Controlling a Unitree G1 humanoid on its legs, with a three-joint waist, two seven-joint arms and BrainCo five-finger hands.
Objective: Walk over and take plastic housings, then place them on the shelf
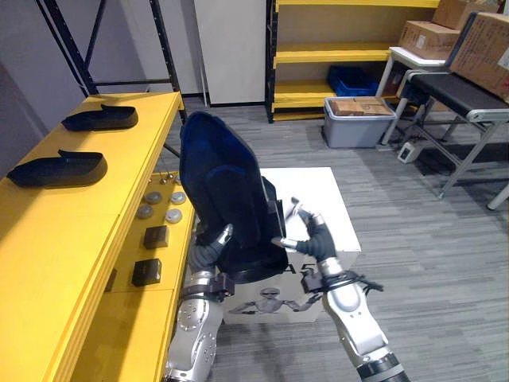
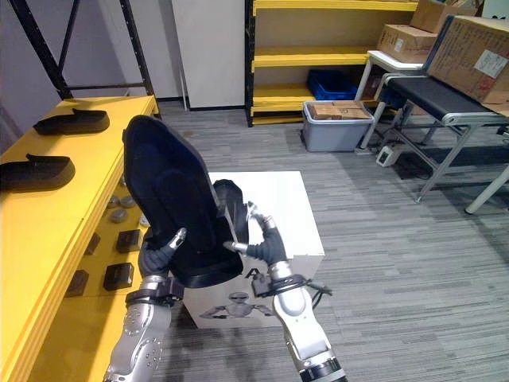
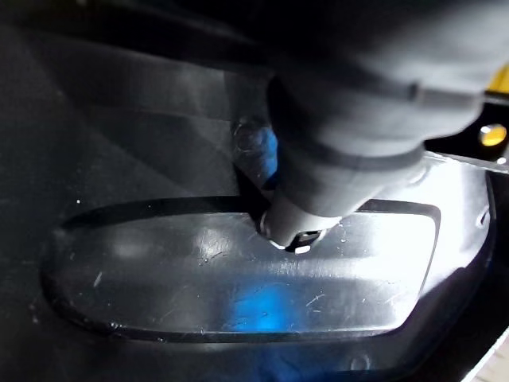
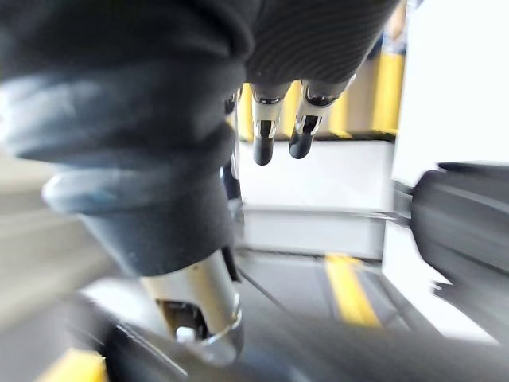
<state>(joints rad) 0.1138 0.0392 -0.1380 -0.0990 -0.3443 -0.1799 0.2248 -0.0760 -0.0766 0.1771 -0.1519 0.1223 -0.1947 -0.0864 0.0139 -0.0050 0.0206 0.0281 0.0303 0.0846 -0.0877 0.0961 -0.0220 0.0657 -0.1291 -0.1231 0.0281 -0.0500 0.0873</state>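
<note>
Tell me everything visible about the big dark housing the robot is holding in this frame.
The plastic housing is a large, glossy, blue-black shell, rounded at the top, with a rounded panel outlined on its lightly scratched surface. It stands nearly upright, leaning slightly, over the white box beside the yellow shelf. The left hand grips its lower left edge and the right hand is open beside its right edge.

Housing [image 1: 223, 183] blk; shelf [image 1: 79, 231] yel; box [image 1: 318, 199] wht; floor [image 1: 429, 270] gry w/ stripes; crate [image 1: 354, 79] blue.
</note>
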